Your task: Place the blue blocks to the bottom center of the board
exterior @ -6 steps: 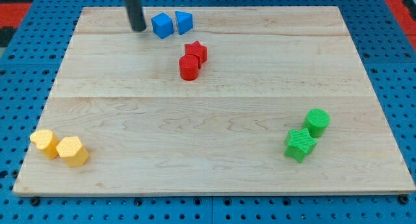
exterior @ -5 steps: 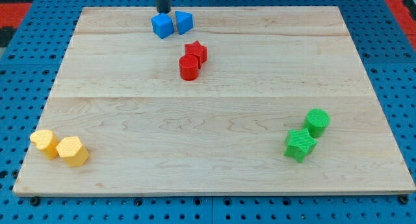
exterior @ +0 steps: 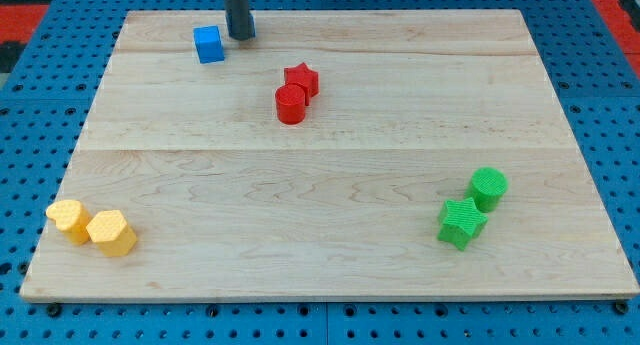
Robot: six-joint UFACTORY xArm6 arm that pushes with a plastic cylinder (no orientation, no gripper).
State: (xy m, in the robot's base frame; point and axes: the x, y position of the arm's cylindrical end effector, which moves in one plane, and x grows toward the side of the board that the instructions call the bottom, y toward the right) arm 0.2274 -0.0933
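Note:
One blue cube (exterior: 208, 43) lies near the view's top edge of the wooden board (exterior: 320, 185), left of centre. My tip (exterior: 240, 35) stands just to the cube's right, close to it or touching it. The dark rod rises out of the view's top. The second blue block shows only in part; the rod hides the rest.
A red star (exterior: 301, 80) and a red cylinder (exterior: 290, 104) touch below and right of the tip. Two yellow blocks (exterior: 92, 227) lie at the bottom left. A green cylinder (exterior: 488, 188) and a green star (exterior: 461, 223) lie at the bottom right.
The rod went from left of the blue pair to above it, then to the cube's right. The blue cube slid left. The other blue block also slid left and is now partly hidden by the rod.

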